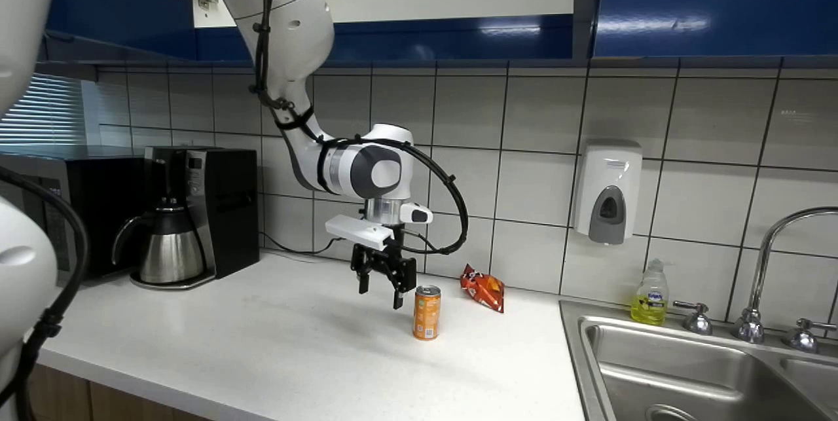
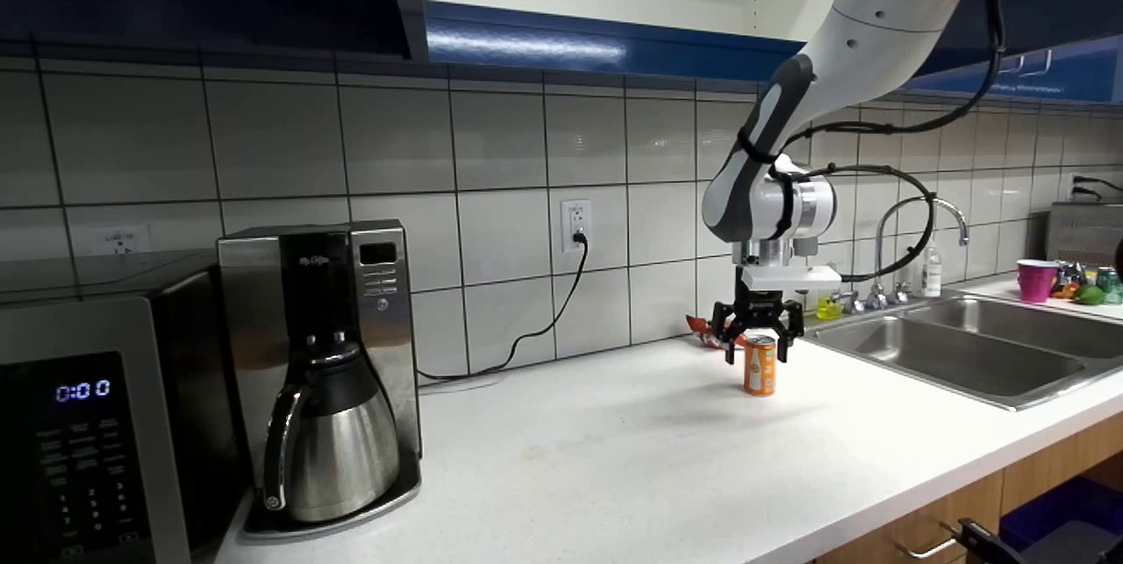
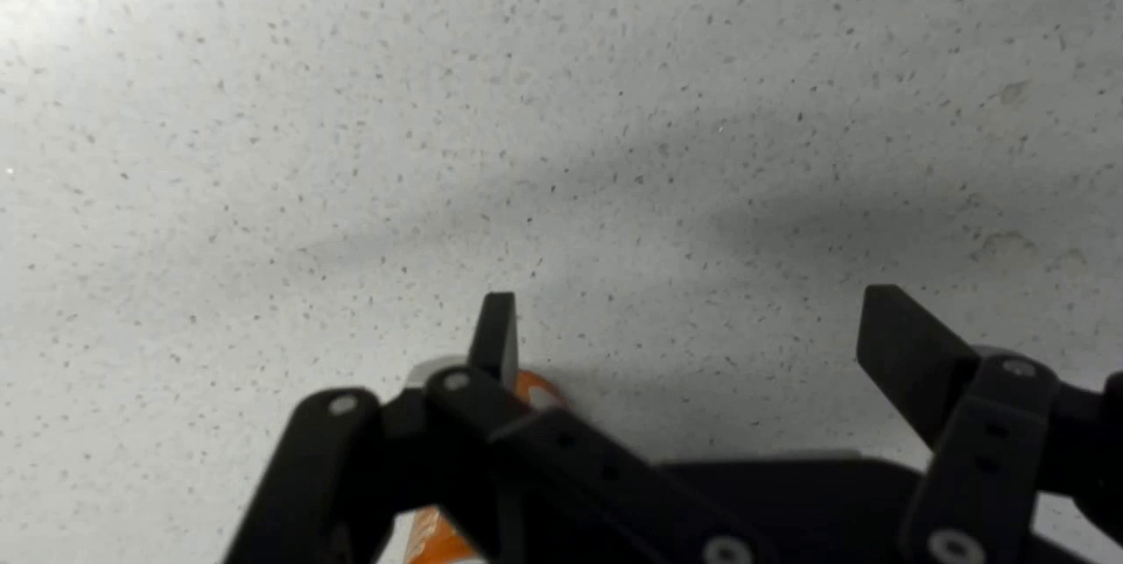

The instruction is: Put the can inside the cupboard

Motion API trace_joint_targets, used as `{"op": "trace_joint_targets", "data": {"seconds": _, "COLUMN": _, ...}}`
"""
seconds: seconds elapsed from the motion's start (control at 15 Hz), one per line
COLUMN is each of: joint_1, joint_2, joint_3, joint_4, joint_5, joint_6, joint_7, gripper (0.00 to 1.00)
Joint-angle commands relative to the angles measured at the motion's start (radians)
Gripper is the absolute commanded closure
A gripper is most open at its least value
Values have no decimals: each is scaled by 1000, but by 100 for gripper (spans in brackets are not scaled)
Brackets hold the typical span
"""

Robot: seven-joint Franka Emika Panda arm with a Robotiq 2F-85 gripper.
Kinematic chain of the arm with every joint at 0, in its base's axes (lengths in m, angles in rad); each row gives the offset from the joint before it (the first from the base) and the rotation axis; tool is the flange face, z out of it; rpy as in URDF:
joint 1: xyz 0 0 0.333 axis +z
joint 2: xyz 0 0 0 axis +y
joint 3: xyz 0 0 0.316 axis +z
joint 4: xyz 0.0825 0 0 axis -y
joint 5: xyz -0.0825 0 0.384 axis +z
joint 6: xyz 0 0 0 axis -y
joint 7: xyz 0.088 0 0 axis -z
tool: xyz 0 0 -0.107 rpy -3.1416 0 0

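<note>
My claw (image 1: 380,298), parted and empty, hangs above the counter (image 1: 262,342), where the can (image 1: 427,316) stands upright, long axis vertical, just right of the claw in an exterior view, so I judge that a shift that way must precede any grasp.

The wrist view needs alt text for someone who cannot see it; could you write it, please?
The black pincer is open and grips nothing above a pale, speckled countertop. An orange can peeks out at the bottom, left of centre, mostly hidden behind the pincer.
</note>
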Motion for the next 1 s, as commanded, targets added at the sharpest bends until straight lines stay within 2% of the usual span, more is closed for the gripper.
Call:
{"op": "trace_joint_targets", "data": {"seconds": 0.0, "joint_1": 0, "joint_2": 19, "joint_3": -13, "joint_4": -11, "joint_5": -70, "joint_6": 103, "joint_7": 59, "gripper": 0}}
{"op": "trace_joint_targets", "data": {"seconds": 0.47, "joint_1": -5, "joint_2": 31, "joint_3": -47, "joint_4": -39, "joint_5": -104, "joint_6": 164, "joint_7": 134, "gripper": 0}}
{"op": "trace_joint_targets", "data": {"seconds": 0.93, "joint_1": -20, "joint_2": 76, "joint_3": -63, "joint_4": -28, "joint_5": -89, "joint_6": 236, "joint_7": 126, "gripper": 0}}
